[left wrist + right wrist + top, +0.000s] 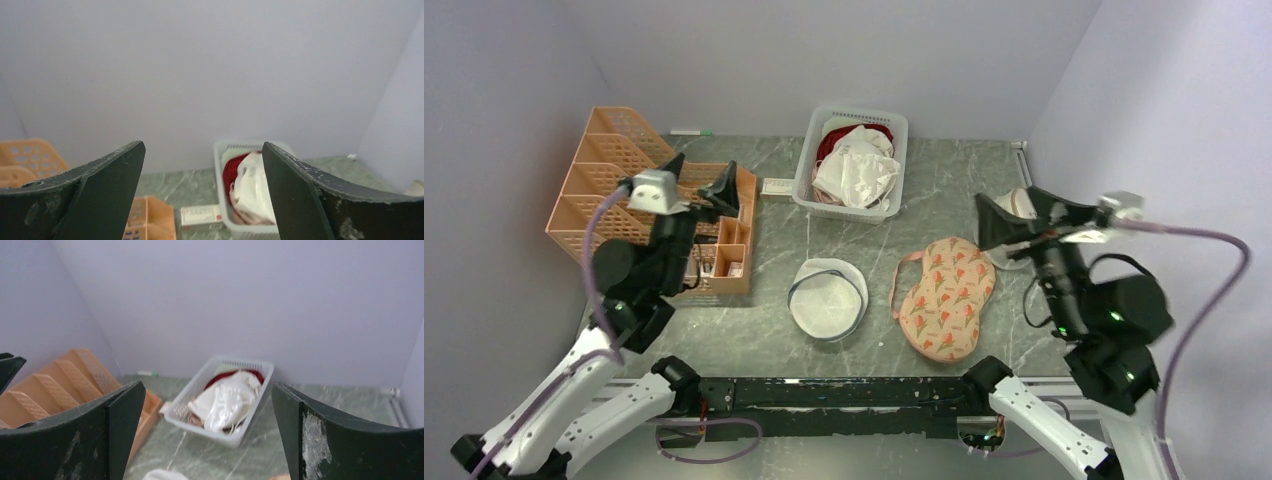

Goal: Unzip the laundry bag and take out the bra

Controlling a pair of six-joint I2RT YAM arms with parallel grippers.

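Two claws hang above the grey marbled surface (944, 190), and neither holds anything. The left claw (699, 176) has its jaws spread wide over the orange plastic desk organiser (614, 170). Its own camera shows only wall and far clutter between the fingers.

To that claw's right and nearer the arm bases lies the white round mesh laundry bag (827, 300). It rests flat on one face, well apart from both claws and roughly between them. Its dark blue-grey zip rim (796, 290) looks closed all round, and the pull is too small to find. The plain white soft bra does not show as a separate thing; I judge that it sits inside the bag.

Beyond the bag stands a white plastic lattice basket (903, 130) of garments. A floral peach fabric pouch (946, 295) lies to the left of the right claw (1024, 212), whose jaws are also wide apart.

The bag should be light and limp, so it is likely to slide or fold when the zip is tugged. One claw would best pinch the rim beside the pull while the other draws the pull round. The bra should be soft with springy cups, and its thin straps may snag on the zip teeth. A cup edge or the band looks the safer hold.
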